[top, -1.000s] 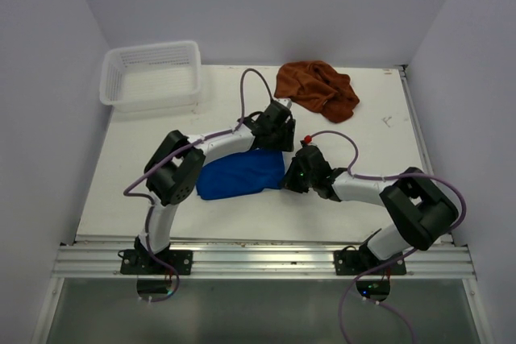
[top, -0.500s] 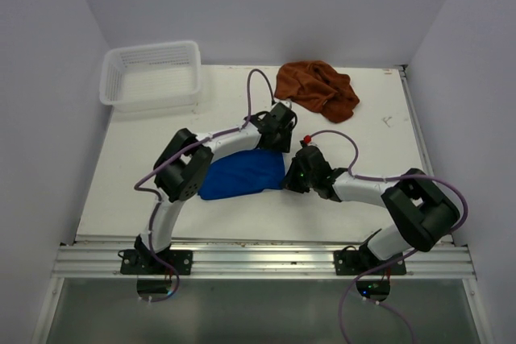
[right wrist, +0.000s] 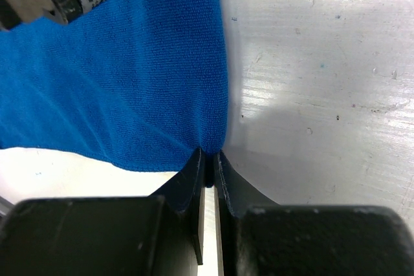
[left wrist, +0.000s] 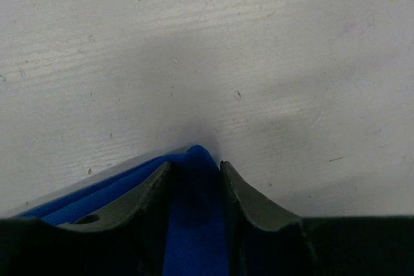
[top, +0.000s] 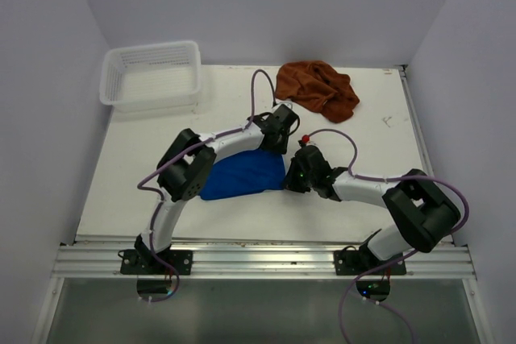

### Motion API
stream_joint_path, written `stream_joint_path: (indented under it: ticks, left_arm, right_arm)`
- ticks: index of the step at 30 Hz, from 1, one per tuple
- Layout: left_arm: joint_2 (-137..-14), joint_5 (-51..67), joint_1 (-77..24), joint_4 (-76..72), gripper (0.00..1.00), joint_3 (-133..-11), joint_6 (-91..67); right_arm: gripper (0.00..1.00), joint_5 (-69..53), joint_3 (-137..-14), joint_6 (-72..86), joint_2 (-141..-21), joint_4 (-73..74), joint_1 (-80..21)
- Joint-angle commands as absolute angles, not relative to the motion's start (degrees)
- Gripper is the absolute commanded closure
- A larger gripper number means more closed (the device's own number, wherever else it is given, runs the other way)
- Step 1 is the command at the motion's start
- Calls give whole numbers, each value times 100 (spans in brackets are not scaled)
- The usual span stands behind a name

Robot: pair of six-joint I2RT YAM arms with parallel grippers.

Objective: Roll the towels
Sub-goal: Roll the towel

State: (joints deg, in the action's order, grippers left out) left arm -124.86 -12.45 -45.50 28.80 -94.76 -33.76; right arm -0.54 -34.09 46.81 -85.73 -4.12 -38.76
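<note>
Early in the job: 0 of 2 towels rolled.

Blue towel [top: 242,173] first. Lies spread on the table [top: 161,142] near its middle, between the 2 arms, with no roll started anywhere along it. Held only at its near right-hand corner, by the right gripper [right wrist: 208,154]; the left gripper is still closing on the far one.

Left wrist view: jaws partway in, the whole gap between them filled with blue cloth. Judged as still closing on that corner, not yet clamped. Right wrist view: jaws almost together, with only a sliver of blue hem caught between them. Gripping the blue towel.

Brown towel [top: 317,90] untouched. Sits heaped in a crumple at the far edge, right of centre, well apart from the blue one. Looks to need spreading flat before any rolling.

Basket [top: 150,102] at the far left corner, well apart from both towels.

Left to do, as a judgement:
- Turn the held right edge over toward the left.
- Wind the blue towel up along its length.
- Let go, then spread, grip and roll the brown towel the same way.

So, at the grasp before roll 1, with nearly all the work ahead.
</note>
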Motion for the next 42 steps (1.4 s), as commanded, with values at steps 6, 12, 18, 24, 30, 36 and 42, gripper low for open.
stream_joint_path:
  ticks: [6,12,18,24,30,36,42]
  left_arm:
    - [-12928,-1388,-4649,3313,73,-9658,-3349]
    - [-12894,-1564,-4658,3410,87,-9905,-3454]
    - [-12456,-1643,-4650,2937,96,-9678,-3831]
    - [-11708,-1512,-4606,1750,100,-8772,-4420]
    - [-11110,-1301,-4430,863,100,-7929,-5008]
    - [-10758,-835,-4166,-184,100,-7154,-5361]
    - [-10872,-589,-4078,-465,100,-6997,-5466]
  right_arm:
    - [100,307,-3595,4254,-8605,422,-4025]
    - [100,615,-3621,3947,-8359,791,-4096]
    - [100,957,-3726,3560,-8121,1186,-4219]
    - [100,1485,-3832,3375,-7875,1660,-4456]
    - [100,1722,-3815,3235,-7717,1898,-4526]
    - [100,1960,-3639,2989,-7251,1767,-4781]
    - [100,2337,-3788,2506,-7216,2108,-4965]
